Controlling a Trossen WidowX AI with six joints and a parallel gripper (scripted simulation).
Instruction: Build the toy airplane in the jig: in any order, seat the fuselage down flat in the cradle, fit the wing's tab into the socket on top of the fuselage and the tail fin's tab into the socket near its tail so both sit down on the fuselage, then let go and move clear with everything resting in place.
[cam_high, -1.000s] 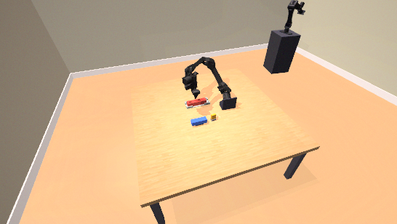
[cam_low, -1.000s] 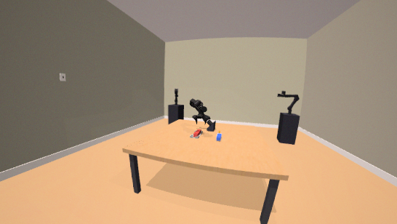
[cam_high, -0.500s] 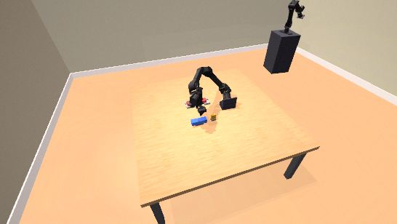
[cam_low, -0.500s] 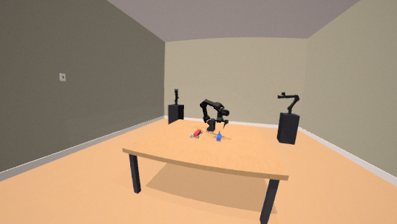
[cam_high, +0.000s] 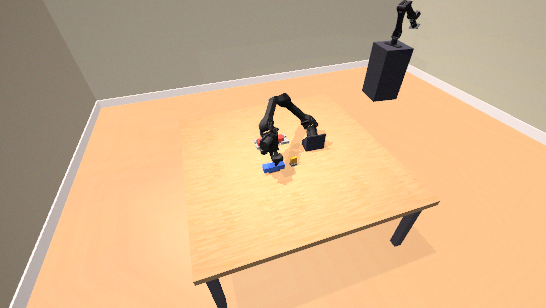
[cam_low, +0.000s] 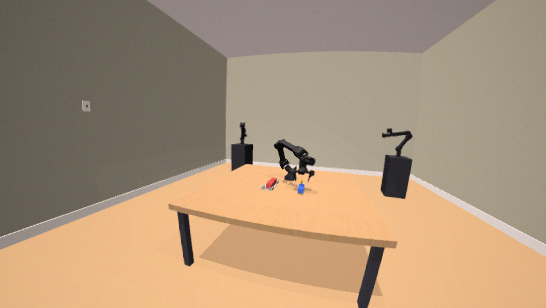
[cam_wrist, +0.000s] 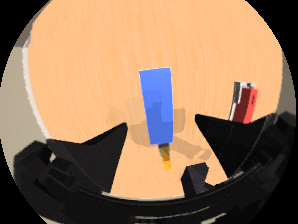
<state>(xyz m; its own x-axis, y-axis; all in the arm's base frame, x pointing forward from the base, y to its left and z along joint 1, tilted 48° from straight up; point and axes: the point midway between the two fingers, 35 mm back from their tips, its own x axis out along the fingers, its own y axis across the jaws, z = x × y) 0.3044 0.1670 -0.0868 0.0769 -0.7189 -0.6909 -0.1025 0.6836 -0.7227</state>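
So the jaws were wide apart with nothing in them, hovering right over the blue wing (cam_wrist: 157, 104) mid-desk. Red fuselage (cam_high: 260, 141) looked seated in its jig toward the back edge, so probably step one done; wing and yellow tail fin (cam_high: 293, 160) still loose.

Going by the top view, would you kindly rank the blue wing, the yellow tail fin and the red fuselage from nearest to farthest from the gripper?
1. Blue wing: directly beneath the open gripper.
2. Yellow tail fin: just right of the wing.
3. Red fuselage: behind the arm, toward the far wall; not much farther than the fin.
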